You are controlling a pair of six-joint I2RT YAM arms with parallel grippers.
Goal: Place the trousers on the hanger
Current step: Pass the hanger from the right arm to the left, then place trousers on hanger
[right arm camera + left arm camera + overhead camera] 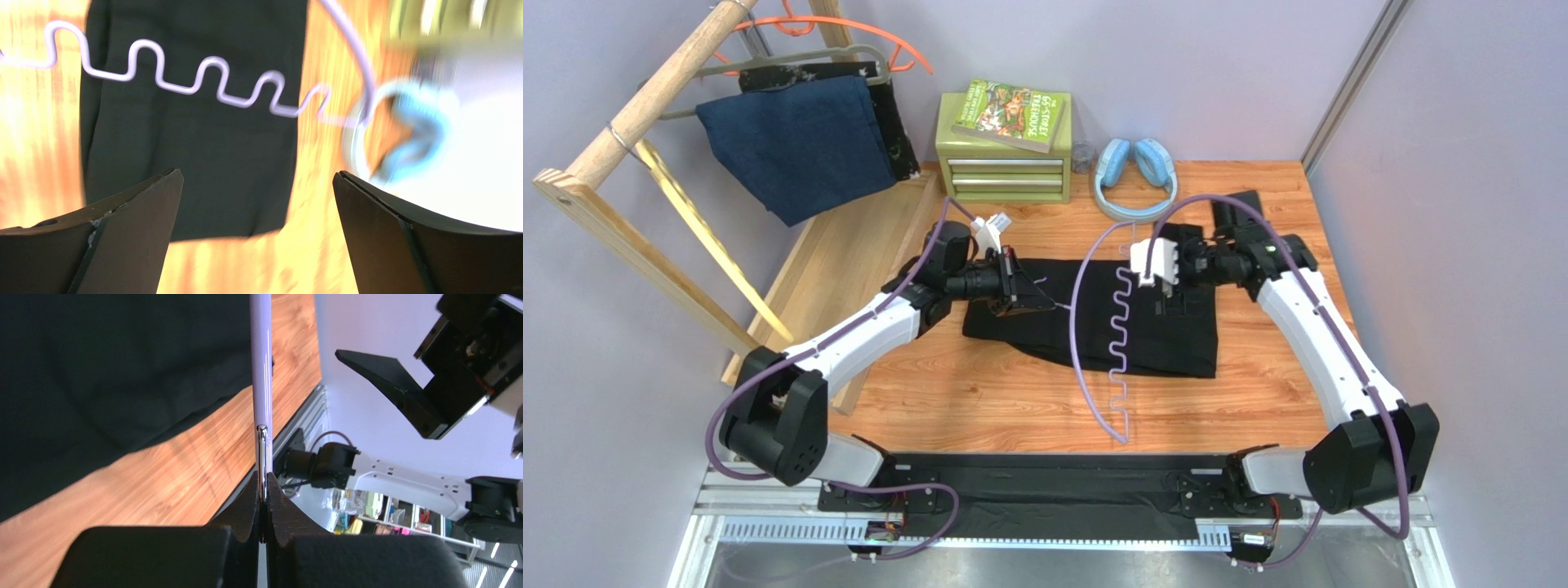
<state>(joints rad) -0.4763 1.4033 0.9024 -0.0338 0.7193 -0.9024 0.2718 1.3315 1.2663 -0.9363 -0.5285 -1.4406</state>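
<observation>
A: Fig. 1, L side?
B: The left gripper (264, 505) was seen clamped on a thin lavender plastic hanger (1120, 328), which was seen across folded black fabric trousers (1167, 343) on a wooden table (1014, 410).
A: R side?
B: The right gripper (258, 176) was seen w/ fingers apart, above the trousers.

Black trousers (1038, 328), lavender hanger (261, 355), light blue headphones (1116, 163), green drawer box (1004, 165).

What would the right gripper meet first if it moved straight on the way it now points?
Probably the hanger, whose wavy arm crosses ahead of the right gripper and its open jaws; the trousers lie beyond. Depth is unclear.
</observation>
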